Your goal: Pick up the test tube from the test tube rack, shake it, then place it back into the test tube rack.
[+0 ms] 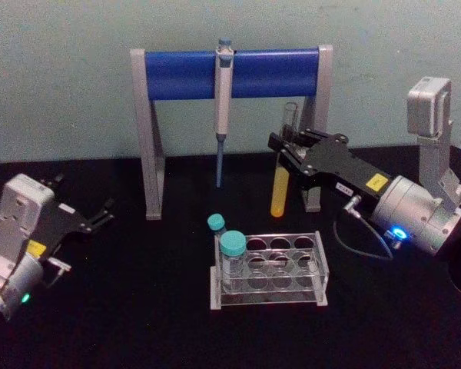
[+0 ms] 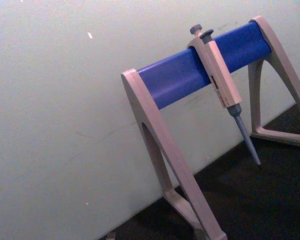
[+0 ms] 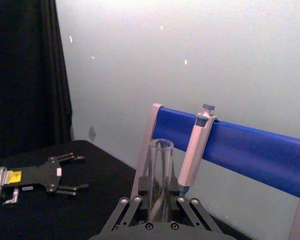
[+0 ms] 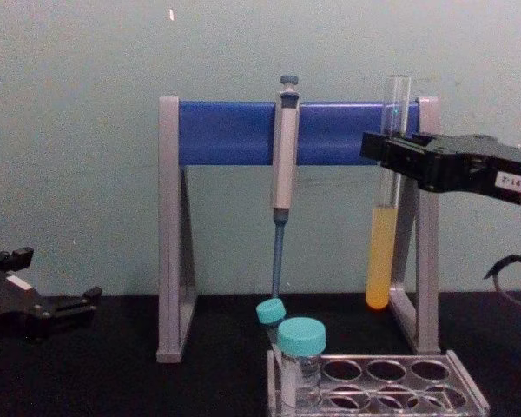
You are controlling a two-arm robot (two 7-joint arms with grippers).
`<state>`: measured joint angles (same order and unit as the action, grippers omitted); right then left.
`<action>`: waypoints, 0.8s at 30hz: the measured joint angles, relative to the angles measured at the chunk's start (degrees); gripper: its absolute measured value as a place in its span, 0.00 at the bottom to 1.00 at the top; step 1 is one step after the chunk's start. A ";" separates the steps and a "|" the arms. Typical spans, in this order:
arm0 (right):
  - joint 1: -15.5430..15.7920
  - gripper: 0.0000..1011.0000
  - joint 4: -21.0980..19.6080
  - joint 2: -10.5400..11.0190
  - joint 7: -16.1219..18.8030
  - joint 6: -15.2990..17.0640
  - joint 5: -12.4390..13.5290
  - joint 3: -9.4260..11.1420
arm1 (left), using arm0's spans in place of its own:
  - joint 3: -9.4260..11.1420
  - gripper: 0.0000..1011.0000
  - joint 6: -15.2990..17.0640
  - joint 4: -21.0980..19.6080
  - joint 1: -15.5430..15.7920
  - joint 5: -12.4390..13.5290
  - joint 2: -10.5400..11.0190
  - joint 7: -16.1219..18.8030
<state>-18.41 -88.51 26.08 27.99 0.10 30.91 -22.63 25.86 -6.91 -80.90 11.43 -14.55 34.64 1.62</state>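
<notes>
Chest view: right claw (image 4: 388,150) covers the test tube (image 4: 382,250) midway.

The test tube rack (image 1: 286,294) sits before the pipette stand (image 1: 177,74).

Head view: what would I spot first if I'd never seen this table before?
Probably the test tube with bright yellow liquid, held upright in the air by the right gripper, clear of the test tube rack. Next, the big blue-barred stand at the back with a pipette hanging on it. The left gripper rests open, far left.
</notes>
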 joint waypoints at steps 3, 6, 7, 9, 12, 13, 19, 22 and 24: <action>0.03 0.23 -0.10 0.06 0.05 0.01 -0.03 0.00 | 0.00 0.99 0.00 0.00 0.00 0.00 0.00 0.00; 0.14 0.23 -0.30 0.08 0.18 0.01 -0.03 0.00 | 0.00 0.99 0.00 0.00 0.00 0.00 0.00 0.00; 0.19 0.23 -0.40 0.12 0.27 0.01 -0.03 0.00 | 0.00 0.99 0.00 0.00 0.00 0.01 0.00 0.00; 0.50 0.23 -0.93 0.34 0.62 0.01 0.13 -0.05 | 0.00 0.99 0.00 0.00 0.00 0.00 0.00 0.00; 0.98 0.23 -1.69 0.72 1.27 0.02 0.51 -0.17 | 0.00 0.99 0.00 0.00 0.00 0.00 0.00 0.00; 1.18 0.23 -1.96 0.87 1.46 0.02 0.66 -0.21 | 0.00 0.99 0.00 0.00 0.00 0.00 0.00 0.00; 3.54 0.23 -4.42 2.60 3.55 -0.14 1.90 -1.12 | 0.00 0.99 0.00 0.00 0.00 0.00 0.00 0.00; 4.26 0.23 -4.92 3.12 3.99 -0.42 2.16 -1.43 | 0.00 0.99 0.00 0.00 0.00 0.00 0.00 0.00; 4.87 0.23 -5.18 3.46 4.15 -0.70 2.27 -1.70 | 0.00 0.99 0.00 0.00 0.00 0.01 0.00 0.00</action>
<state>-13.54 -93.70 29.55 32.14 -0.59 33.18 -24.32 25.86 -6.91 -80.90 11.43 -14.54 34.65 1.62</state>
